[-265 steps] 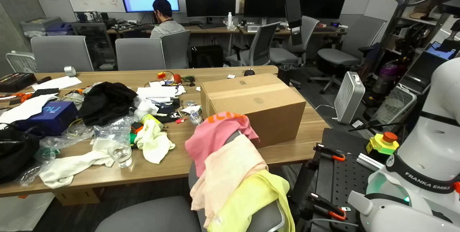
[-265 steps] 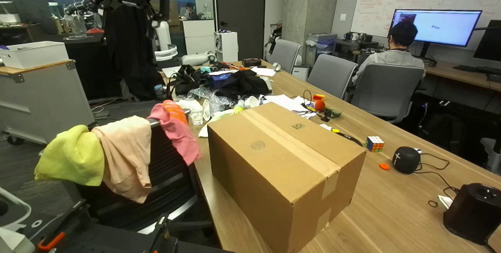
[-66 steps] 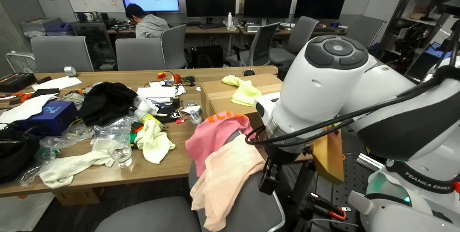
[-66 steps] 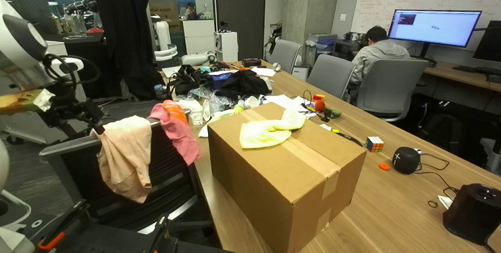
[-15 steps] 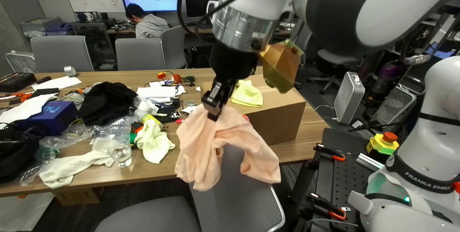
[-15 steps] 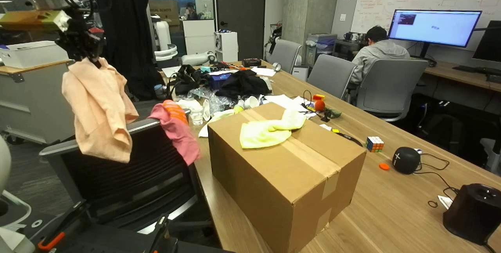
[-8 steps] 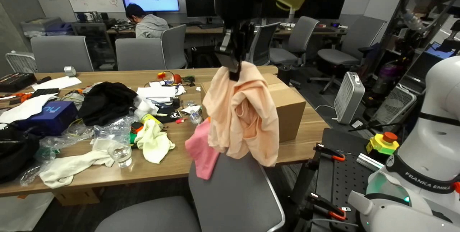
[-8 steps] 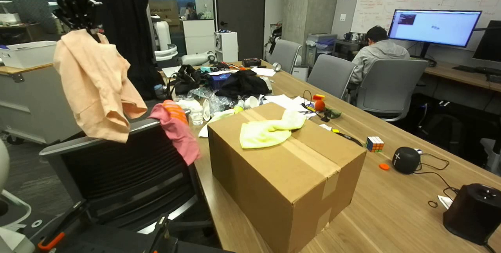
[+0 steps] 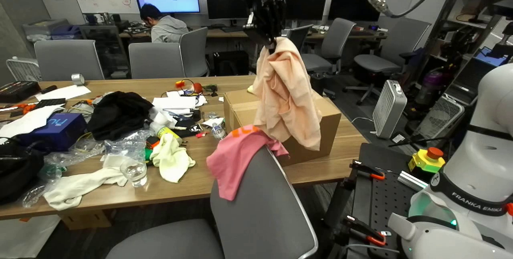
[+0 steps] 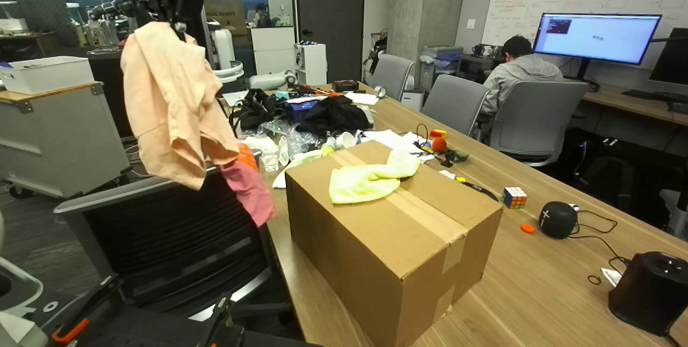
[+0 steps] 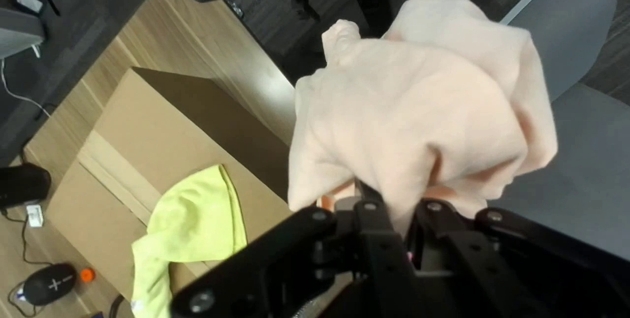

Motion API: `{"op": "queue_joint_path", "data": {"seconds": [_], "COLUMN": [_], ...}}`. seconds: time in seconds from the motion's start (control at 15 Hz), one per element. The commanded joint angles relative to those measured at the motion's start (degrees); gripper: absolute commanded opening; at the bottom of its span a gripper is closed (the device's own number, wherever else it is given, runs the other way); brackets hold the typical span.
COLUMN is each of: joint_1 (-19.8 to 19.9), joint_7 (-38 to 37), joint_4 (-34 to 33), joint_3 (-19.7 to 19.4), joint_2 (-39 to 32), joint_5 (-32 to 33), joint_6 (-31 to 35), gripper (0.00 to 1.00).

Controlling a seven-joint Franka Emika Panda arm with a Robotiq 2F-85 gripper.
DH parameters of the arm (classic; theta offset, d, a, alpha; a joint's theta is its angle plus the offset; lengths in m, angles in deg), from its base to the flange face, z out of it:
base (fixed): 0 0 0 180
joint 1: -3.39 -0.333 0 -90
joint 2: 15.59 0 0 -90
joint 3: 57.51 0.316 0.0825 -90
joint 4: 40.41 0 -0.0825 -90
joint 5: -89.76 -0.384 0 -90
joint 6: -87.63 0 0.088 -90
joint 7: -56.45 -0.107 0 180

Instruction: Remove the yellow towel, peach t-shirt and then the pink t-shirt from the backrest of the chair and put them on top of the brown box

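High over the chair's backrest (image 9: 264, 207), my gripper (image 9: 271, 45) is shut on the peach t-shirt (image 9: 288, 98), which hangs in loose folds. The wrist view shows this peach cloth bunched over the fingertips, hiding them. In an exterior view its lower hem overlaps the backrest's top rail (image 10: 107, 196); whether they touch I cannot tell. The pink t-shirt (image 10: 249, 191) is draped over the backrest's table-side end. On top of the brown box (image 10: 344, 239) lies the yellow towel (image 10: 365, 180), twisted at one end. That towel (image 11: 197, 224) also shows in the wrist view.
The box stands on a wooden table (image 10: 537, 282) beside the chair. Speakers (image 10: 559, 219) and a puzzle cube (image 10: 515, 197) are past it. A drinking glass (image 9: 134, 173), pale cloths and a black cloth (image 9: 120, 114) crowd the table's far part. A person (image 9: 166, 26) sits behind.
The yellow towel went from the backrest to the box top. The peach t-shirt was gripped and lifted off the backrest; over the last second it rose and swung toward the box.
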Motion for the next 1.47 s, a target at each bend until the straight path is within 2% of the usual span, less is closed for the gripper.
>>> {"op": "queue_joint_path", "data": {"seconds": [0.0,0.2,0.33,0.53,0.8,1.07,1.27,1.4], "joint_1": [1.4,3.3,4.7,6.6,8.3,9.4,10.2,11.0], "joint_7": [-1.2,-3.1,-5.3,-4.9,-5.3,-9.5,-15.8,-22.1], "joint_4": [-11.6,-15.9,-17.4,-17.9,-14.4,-9.4,-6.0,-4.7], "joint_3": [-4.0,-8.1,-10.7,-14.0,-17.1,-19.9,-21.9,-23.3], "joint_2": [-7.1,-9.8,-10.6,-10.9,-10.0,-9.4,-9.6,-10.1], "joint_5": [0.4,0.6,1.0,6.0,14.1,23.6,32.3,37.6], "joint_6": [-7.8,-7.4,-3.8,3.8,16.2,28.6,36.3,39.0], "gripper": [0.03,0.03,0.03,0.03,0.03,0.03,0.03,0.03]}}
